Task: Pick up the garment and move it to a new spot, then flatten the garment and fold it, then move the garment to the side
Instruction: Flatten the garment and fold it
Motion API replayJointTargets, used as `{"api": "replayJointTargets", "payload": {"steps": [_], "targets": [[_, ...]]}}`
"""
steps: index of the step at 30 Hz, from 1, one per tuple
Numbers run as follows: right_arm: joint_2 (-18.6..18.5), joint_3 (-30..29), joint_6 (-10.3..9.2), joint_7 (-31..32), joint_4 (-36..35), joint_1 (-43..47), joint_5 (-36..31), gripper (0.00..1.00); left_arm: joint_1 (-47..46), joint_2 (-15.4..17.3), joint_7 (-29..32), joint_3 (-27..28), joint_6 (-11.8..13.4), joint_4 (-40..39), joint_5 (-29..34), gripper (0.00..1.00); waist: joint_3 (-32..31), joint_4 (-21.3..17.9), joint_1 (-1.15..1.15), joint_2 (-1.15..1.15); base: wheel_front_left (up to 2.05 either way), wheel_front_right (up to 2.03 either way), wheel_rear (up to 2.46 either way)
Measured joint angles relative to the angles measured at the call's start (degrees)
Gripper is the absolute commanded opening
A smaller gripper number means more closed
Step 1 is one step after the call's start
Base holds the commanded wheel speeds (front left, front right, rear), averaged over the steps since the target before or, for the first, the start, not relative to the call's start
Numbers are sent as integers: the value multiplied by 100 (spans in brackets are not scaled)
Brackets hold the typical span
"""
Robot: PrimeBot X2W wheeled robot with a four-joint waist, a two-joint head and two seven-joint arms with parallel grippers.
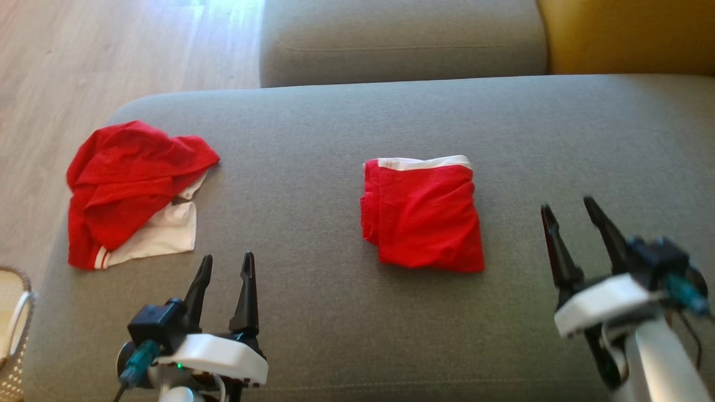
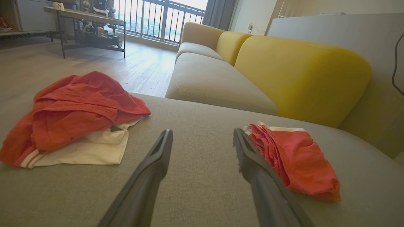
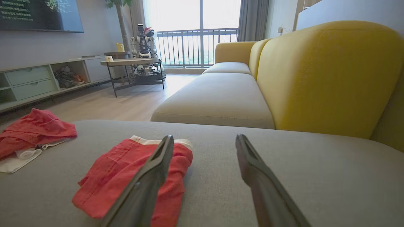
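A folded red garment (image 1: 423, 215) with a white waistband lies in the middle of the grey sofa cushion (image 1: 313, 312); the wrist views show it as well (image 2: 296, 157) (image 3: 126, 173). My left gripper (image 1: 225, 265) stands open near the cushion's front edge, to the left of and nearer than the garment, with nothing between its fingers. My right gripper (image 1: 567, 204) is open too, raised off the cushion to the garment's right. In the left wrist view my left gripper (image 2: 202, 134) is open, and in the right wrist view my right gripper (image 3: 205, 138) is open.
A crumpled red and white garment (image 1: 131, 192) lies at the cushion's left end (image 2: 75, 116) (image 3: 28, 132). A second grey seat (image 1: 402, 39) and a yellow backrest (image 1: 625, 33) lie beyond. Wooden floor (image 1: 84, 61) is at the left, a woven basket (image 1: 14, 329) at the lower left.
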Motion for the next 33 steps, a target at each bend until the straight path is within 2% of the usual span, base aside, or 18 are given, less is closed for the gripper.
{"api": "replayJointTargets", "payload": {"steps": [4, 8, 27, 28, 29, 30, 33], "targets": [[277, -254, 1, 0, -579, 570, -469, 100, 43, 0, 0, 1, 0, -21, 0, 100, 11, -99, 0, 0, 0, 0, 0], [346, -421, 0, 0, -871, 850, -649, 100, 92, 1, 0, 9, 0, -26, 0, 100, 17, -145, 0, 0, 0, 0, 0], [361, -511, 0, 0, -880, 971, -485, 100, 166, 3, 0, -20, -53, -57, 1, 100, 77, -112, 0, 0, 0, 0, 0], [363, -505, 0, 0, -866, 967, -483, 91, 165, 3, 0, -30, -54, -57, 1, 100, 93, -98, 0, 0, 0, 0, 0], [363, -493, 1, 0, -845, 960, -483, 28, 162, 3, 0, -40, -57, -57, 1, 100, 114, -79, 0, 0, 0, 0, 0], [363, -463, 0, 2, -826, 951, -483, 0, 158, 3, 0, -51, -57, -55, 2, 100, 141, -60, 0, 0, 0, 0, 0], [363, -282, 1, 27, -764, 832, -485, 0, 114, 3, 0, -92, -59, -56, 10, 100, 286, 2, 0, 0, 0, 0, 0]]}}
